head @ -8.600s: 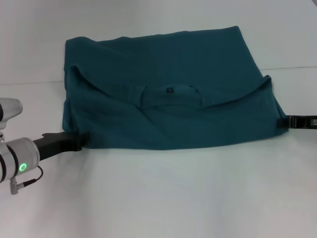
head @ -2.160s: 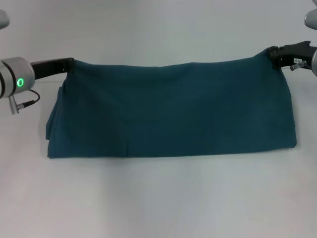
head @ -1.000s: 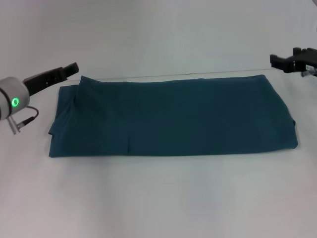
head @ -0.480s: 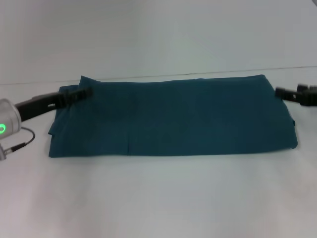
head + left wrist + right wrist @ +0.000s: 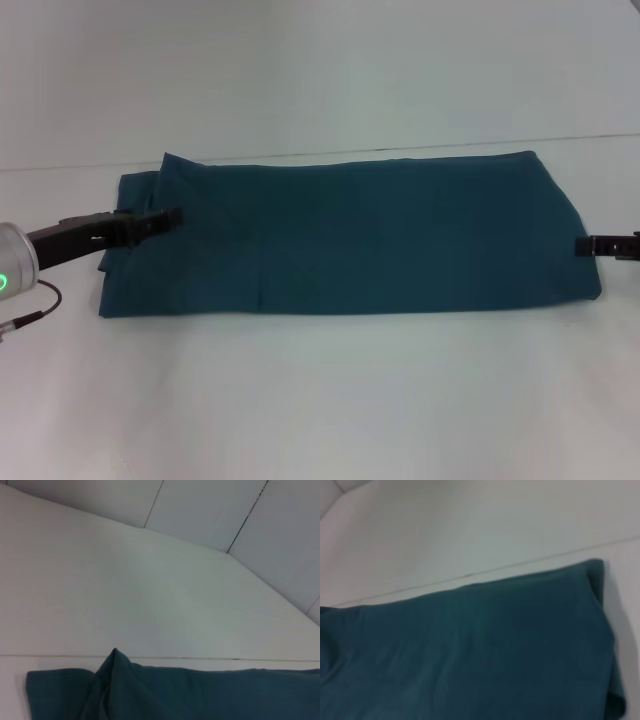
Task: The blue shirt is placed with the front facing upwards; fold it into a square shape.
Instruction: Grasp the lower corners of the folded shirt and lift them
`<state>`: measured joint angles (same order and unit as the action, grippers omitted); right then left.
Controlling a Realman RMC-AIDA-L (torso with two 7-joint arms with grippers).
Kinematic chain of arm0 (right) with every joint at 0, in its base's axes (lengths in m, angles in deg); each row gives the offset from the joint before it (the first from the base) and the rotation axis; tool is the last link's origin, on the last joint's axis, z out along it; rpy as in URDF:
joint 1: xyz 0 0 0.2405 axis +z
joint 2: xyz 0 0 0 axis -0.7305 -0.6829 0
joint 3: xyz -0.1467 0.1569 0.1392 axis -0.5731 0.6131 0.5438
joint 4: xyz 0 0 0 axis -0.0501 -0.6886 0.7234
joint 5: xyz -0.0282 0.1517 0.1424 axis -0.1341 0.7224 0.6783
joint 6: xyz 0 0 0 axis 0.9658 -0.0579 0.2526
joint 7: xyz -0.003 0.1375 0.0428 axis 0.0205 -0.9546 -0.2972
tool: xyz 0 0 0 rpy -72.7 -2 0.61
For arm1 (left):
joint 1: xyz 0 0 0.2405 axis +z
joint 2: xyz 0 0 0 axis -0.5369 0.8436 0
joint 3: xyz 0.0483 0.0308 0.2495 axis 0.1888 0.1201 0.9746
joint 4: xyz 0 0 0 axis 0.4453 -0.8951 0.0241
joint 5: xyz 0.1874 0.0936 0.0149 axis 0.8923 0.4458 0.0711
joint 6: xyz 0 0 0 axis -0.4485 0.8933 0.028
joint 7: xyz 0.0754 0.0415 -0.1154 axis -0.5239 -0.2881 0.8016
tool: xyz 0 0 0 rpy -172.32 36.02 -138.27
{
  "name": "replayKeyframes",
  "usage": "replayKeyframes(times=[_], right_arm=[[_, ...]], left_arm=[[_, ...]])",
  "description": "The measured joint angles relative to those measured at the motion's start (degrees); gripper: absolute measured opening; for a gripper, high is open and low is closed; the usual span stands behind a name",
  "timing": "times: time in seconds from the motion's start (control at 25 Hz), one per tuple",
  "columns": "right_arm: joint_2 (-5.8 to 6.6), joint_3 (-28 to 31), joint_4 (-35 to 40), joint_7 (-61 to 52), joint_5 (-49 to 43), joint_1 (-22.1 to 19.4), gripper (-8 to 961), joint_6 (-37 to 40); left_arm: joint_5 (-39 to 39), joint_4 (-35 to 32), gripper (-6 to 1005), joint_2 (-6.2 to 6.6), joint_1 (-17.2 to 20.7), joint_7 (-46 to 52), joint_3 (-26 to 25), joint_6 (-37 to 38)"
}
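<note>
One blue shirt (image 5: 350, 235) lies flat on the white table (image 5: 320, 400), folded into a long, low band that runs from the robot's left to its right across the middle of the head view. The cloth is a plain dark teal-blue; the upward face is smooth, with only shallow creases. Its near edge is a straight line, its far edge nearly parallel to it, and at the left end the layers are uneven: a small peak of cloth sticks up at the far left corner, seen clearly in the left wrist view (image 5: 150, 690), and a bunched step of fabric shows beneath it. At the right end the edge is rounded where the layers turn over, as the right wrist view (image 5: 470, 650) also shows. There are two pincers in view, one on each arm. The left pincer (image 5: 170, 217) reaches in from the robot's left, its dark tip over the left end of the shirt, about midway between near and far edges; it is spread open. The right pincer (image 5: 590, 246) sits at the right end of the shirt, just at the cloth's edge, and whether it is spread or pressed together cannot be told.
</note>
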<state>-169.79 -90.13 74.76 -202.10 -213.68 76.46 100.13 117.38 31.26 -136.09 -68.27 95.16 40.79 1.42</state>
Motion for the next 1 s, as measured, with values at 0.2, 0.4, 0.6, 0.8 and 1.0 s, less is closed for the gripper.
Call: replayKeyframes(times=[0.2,0.4,0.6,0.8,1.0], right_arm=[[0.14,0.00,-0.19,-2.54,-2.34,-0.03,864,0.28],[-0.49,-0.09,-0.91,-2.73,-4.20,0.40,860,-1.71],[-0.81,-1.38,-4.00,-2.11,-4.78,1.83,856,-5.09],[-1.17,-2.60,-5.66,-1.97,-4.81,3.00,851,-7.59],[-1.54,-3.29,-5.80,-1.81,-4.81,3.40,847,-7.98]], left_arm=[[0.03,0.06,859,-0.14,0.43,-0.70,0.01,-0.70],[0.03,0.07,859,-0.15,0.52,-0.76,0.02,-0.78],[0.03,0.13,859,-0.16,0.55,-0.82,0.02,-0.96],[0.03,0.21,860,-0.16,0.55,-0.86,0.01,-1.06],[0.03,0.31,859,-0.15,0.58,-0.89,0.01,-1.26]])
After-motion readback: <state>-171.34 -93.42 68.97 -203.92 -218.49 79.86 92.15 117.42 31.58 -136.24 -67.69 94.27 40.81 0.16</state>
